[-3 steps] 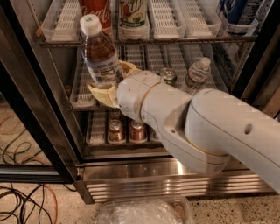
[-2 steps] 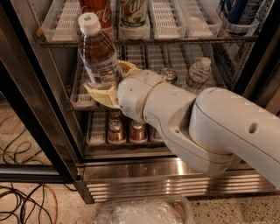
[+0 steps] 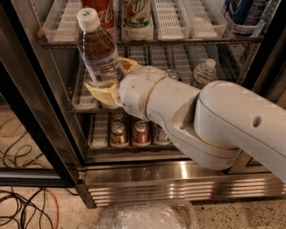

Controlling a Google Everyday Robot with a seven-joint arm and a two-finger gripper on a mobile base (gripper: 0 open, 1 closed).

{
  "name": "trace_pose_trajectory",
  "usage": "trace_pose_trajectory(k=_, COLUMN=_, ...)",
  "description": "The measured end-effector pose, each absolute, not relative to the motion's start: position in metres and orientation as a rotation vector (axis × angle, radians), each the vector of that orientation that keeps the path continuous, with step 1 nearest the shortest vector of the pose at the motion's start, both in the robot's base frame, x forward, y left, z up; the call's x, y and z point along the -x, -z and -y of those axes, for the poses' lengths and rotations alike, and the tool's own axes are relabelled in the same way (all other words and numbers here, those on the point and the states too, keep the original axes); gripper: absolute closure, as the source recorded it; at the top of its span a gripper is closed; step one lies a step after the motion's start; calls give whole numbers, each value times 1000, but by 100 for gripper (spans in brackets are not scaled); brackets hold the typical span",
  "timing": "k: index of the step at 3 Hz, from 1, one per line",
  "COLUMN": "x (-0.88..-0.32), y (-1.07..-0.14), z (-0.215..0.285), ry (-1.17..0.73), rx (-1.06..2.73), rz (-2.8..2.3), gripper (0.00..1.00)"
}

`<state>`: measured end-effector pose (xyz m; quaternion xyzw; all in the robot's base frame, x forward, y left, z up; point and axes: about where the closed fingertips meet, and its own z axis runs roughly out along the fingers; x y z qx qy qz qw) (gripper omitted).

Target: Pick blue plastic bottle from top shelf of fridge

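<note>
Camera view: the white arm (image 3: 214,129) reaches left to the hand (image 3: 109,80), whose cream fingers (image 3: 102,93) are clamped round the lower body of the blue plastic bottle (image 3: 98,49), held nearly upright before the fridge (image 3: 178,179), cap (image 3: 88,19) level with the top shelf (image 3: 174,41) at its left end. Gripped so low, the tall bottle could tip or slip if the arm swings fast, and its cap might clip the shelf edge or the red Coca-Cola bottle (image 3: 100,11) behind.
</note>
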<state>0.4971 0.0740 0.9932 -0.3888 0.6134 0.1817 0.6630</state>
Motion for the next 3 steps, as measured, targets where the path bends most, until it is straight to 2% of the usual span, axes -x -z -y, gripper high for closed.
trace_pose_trajectory(k=1, x=-472, y=-992, z=-107, ry=-428, rx=1070, rz=-1359, gripper=100)
trace_pose_trajectory(k=3, x=-461, y=-984, z=-116, ry=-472, rx=1164, rz=-1357, gripper=100)
